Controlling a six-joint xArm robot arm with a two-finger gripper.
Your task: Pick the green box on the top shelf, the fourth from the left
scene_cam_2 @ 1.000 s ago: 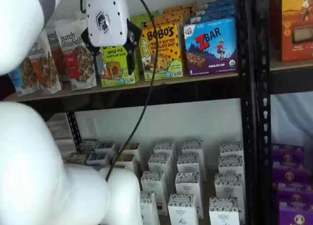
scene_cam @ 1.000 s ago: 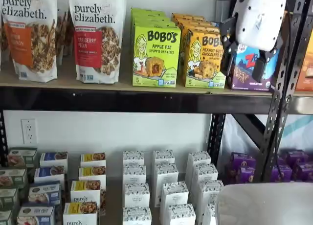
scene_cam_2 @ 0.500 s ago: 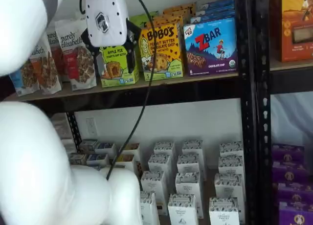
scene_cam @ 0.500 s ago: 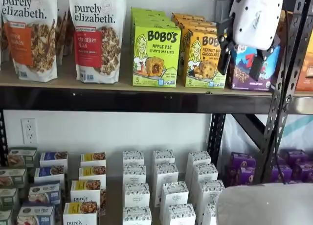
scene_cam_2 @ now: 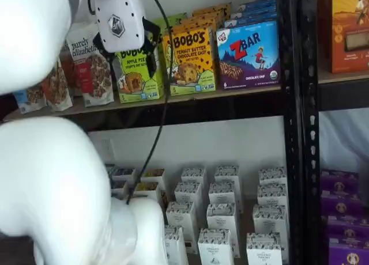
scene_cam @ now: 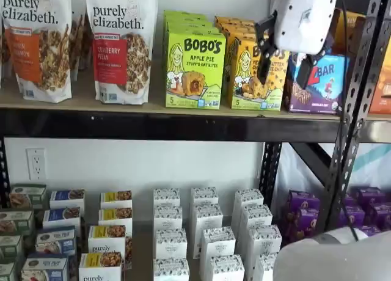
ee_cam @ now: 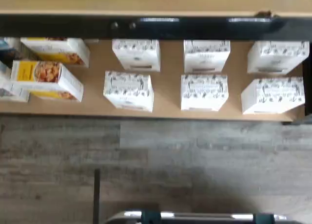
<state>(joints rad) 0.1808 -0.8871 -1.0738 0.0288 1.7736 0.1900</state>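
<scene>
Claw [scene_cam: 284,62] spread wide and empty, hanging in front of the orange-yellow Bobo's carton [scene_cam: 253,79]; the green box [scene_cam: 194,70] stands upright on the top shelf [scene_cam: 153,123], just left of that carton, untouched

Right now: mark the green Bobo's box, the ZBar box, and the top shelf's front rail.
green Bobo's box [scene_cam: 194,70]: a shelf view, on its front panel.
ZBar box [scene_cam_2: 249,52]: a shelf view, on its front face.
top shelf's front rail [scene_cam: 153,126]: a shelf view, on the black bar.

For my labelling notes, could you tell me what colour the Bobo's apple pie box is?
Lime green box with black lettering, clearest in a shelf view.
</scene>
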